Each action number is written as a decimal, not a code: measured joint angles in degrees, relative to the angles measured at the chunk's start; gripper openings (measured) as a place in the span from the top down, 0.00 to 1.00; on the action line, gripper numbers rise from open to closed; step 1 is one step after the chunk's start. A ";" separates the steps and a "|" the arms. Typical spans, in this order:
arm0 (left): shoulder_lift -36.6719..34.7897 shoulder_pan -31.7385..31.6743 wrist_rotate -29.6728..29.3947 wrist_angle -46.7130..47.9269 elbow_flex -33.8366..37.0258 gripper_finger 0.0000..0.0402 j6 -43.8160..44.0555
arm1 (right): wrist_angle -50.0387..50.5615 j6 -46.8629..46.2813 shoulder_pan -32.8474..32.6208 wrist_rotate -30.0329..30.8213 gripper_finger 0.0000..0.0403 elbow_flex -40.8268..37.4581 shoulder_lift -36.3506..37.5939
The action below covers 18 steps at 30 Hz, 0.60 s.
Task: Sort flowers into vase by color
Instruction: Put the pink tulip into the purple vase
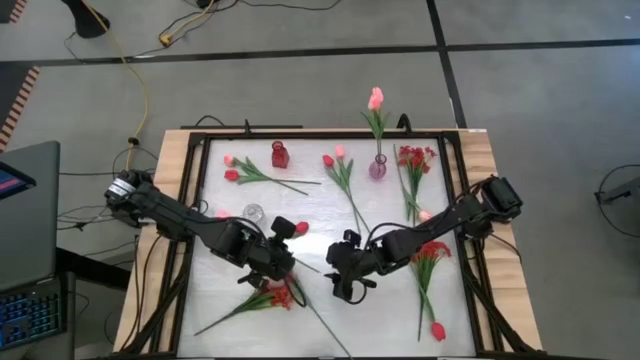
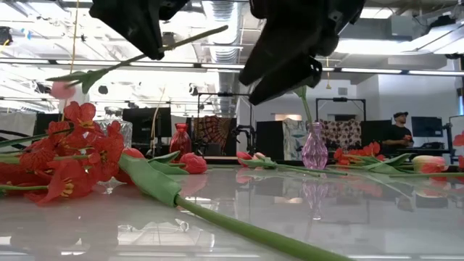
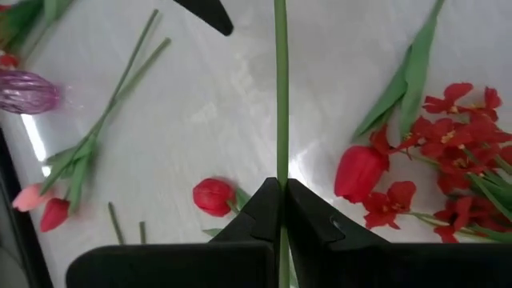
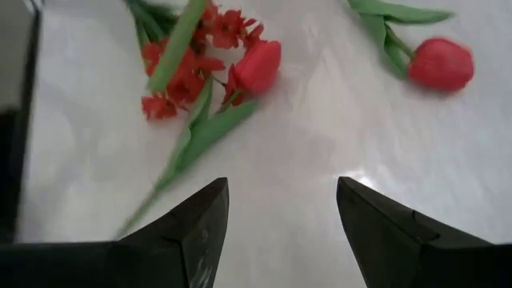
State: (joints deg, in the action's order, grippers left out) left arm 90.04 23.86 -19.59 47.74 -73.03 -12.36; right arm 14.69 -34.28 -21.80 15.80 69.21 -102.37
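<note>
My left gripper is shut on a long green stem just left of the table's middle. In the low view the flower hangs high above the table, its bare end toward my right gripper and a pinkish head at its lower left end. My right gripper stands open over the table's middle with nothing between its fingers. A red tulip lies on its side between the arms. A red spray with a red tulip lies near the front edge. My left gripper pinches the green stem between its two fingers, at a bare stretch of it. The fingers slant down from the table's left and cross the stem. The flower is lifted clear of the table and tilted, its bare end higher than its head end.
At the back stand a red vase, a purple vase holding a pink tulip, and a clear glass. Loose flowers lie at the back left, middle and right. A black frame rims the table. A person stands far behind.
</note>
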 joint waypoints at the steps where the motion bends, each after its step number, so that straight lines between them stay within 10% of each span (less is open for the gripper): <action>1: 0.00 0.30 -0.85 -0.26 0.00 1.00 -0.02 | -0.28 -2.64 0.39 -0.35 0.35 0.00 0.00; 18: 0.09 1.31 -0.96 -2.03 4.01 1.00 0.03 | -1.39 -4.28 4.66 -11.75 0.35 0.00 0.00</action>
State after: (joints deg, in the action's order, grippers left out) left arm 90.13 25.17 -20.55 45.71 -69.02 -12.33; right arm 13.30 -38.56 -17.15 4.05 69.21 -102.37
